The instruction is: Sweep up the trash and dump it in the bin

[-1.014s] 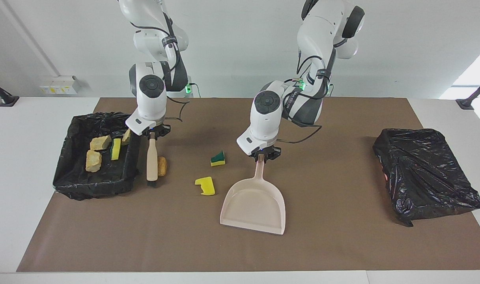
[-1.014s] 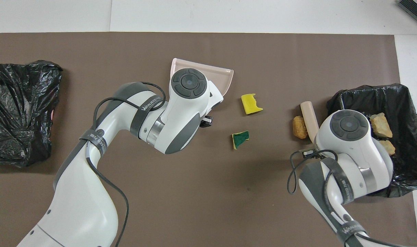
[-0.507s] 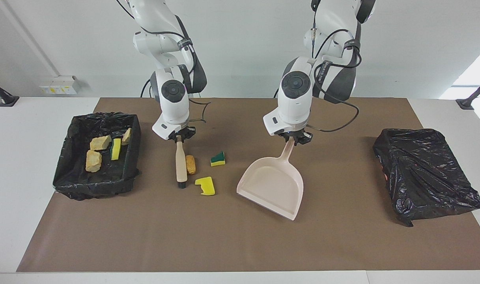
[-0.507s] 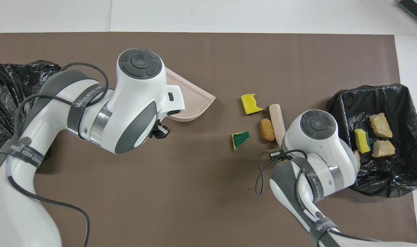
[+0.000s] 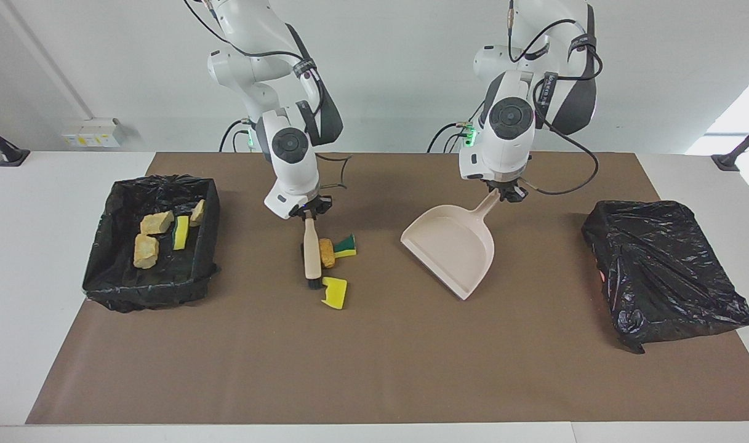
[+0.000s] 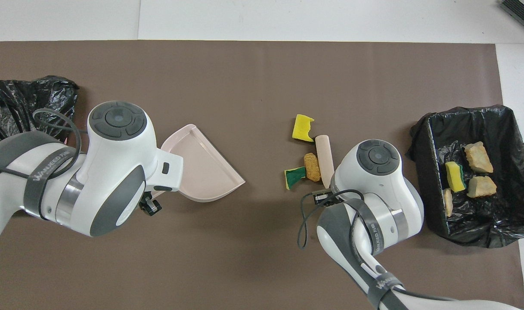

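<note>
Since 1 second ago, your right gripper point(image 5: 309, 215), closed on the beige black-bristled brush point(image 5: 312, 253), has pushed the brown oval nugget point(image 5: 327, 252) against the green-topped yellow sponge wedge point(image 5: 346, 245); the yellow sponge chunk point(image 5: 335, 292) touches the bristles. Your left gripper point(image 5: 504, 193), clamped on the beige plastic dustpan point(image 5: 457, 246), has swung it toward the closed black bag point(image 5: 663, 271). 4 scraps lie in the black-lined bin point(image 5: 152, 286).
</note>
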